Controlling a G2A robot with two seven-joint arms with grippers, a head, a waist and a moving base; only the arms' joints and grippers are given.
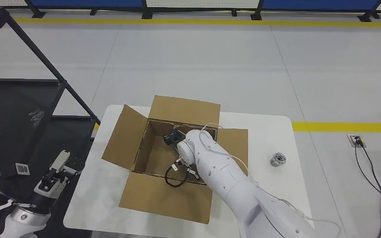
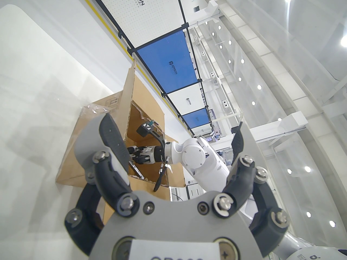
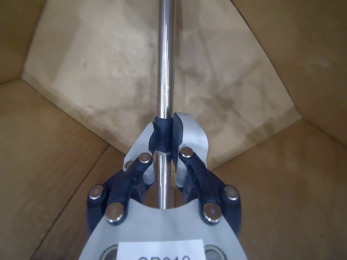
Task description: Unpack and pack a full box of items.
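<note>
Right wrist view: the right claw [image 3: 166, 128] is seen shut on a shiny rod [image 3: 166, 55], which is pinched between the dark pads [image 3: 162, 133] and runs straight out past the fingertips and back toward the palm. The claw is sunk inside the box [image 3: 54, 177]. Brown walls are seen on either side of it, and the paler floor lies ahead of the tips. Whether the rod's far end touches that floor cannot be told. The left claw [image 2: 173, 125] is spread wide with nothing held. It is kept beyond the edge of the table [image 1: 268, 131], with the open box ahead of its tips. A small metal part [image 1: 277, 159] is seen on the table, beyond the box from that claw.
</note>
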